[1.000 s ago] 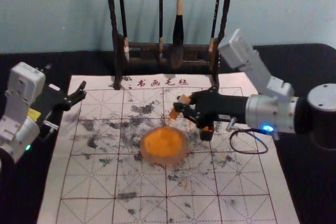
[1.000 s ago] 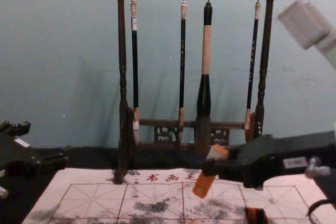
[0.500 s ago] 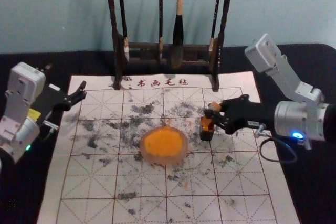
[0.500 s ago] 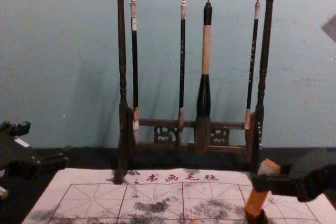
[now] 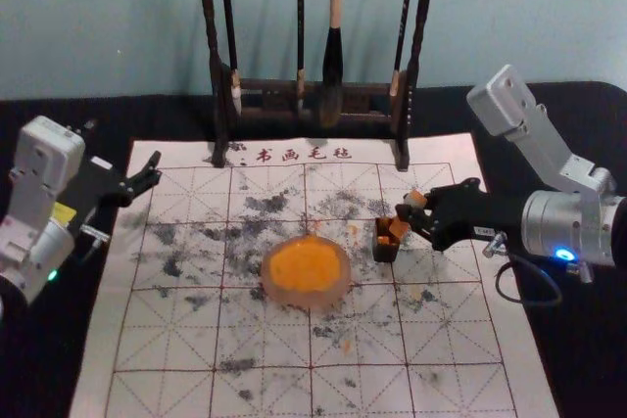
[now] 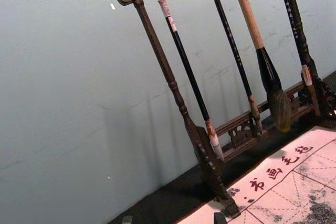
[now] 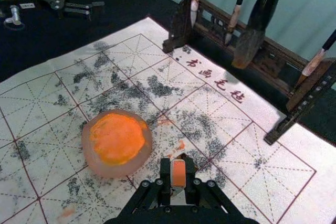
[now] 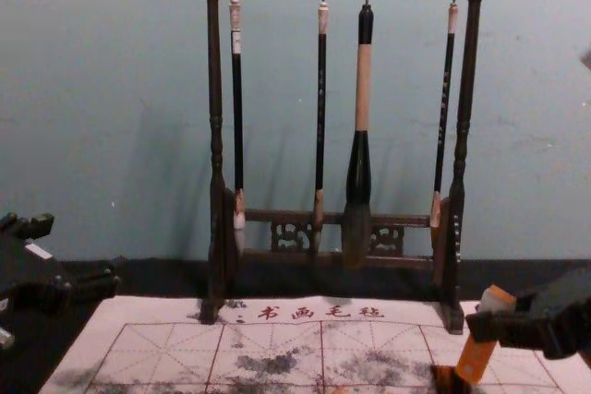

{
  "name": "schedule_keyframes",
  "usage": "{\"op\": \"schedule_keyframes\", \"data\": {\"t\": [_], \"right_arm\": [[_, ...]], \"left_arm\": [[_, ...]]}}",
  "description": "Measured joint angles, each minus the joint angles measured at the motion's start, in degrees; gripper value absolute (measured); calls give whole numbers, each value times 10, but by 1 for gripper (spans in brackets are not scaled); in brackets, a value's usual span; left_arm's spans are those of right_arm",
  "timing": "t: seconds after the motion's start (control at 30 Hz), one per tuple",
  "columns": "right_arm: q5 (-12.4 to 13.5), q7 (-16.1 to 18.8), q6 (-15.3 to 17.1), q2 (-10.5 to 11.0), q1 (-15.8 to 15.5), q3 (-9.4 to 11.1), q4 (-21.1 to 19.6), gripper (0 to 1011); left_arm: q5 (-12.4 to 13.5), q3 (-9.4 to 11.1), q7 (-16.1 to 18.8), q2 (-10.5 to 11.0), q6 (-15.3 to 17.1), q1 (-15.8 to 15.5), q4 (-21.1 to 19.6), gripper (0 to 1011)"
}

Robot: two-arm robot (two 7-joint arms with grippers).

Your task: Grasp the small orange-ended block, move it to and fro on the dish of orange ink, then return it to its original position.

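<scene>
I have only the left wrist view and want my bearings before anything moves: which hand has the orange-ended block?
Observer: The right hand is gripping the block.
Operator: Is it held upright?
Observer: No, it leans, with its lower end toward the robot's left.
Operator: And where is the ink dish from the little dark box?
Observer: The ink dish sits to the robot's left of the dark box, with a gap between them.
</scene>
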Motion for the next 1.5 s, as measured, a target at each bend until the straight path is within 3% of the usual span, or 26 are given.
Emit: {"op": "schedule_keyframes", "data": {"t": [0.6, 1.5], "right_arm": [[-17, -15, 13, -29, 14, -9, 26, 121], [-57, 1, 10, -57, 36, -30, 75, 121]], "left_arm": [[0, 0, 0, 0, 0, 0, 0, 1001], [0, 0, 0, 0, 0, 0, 0, 1001]]}}
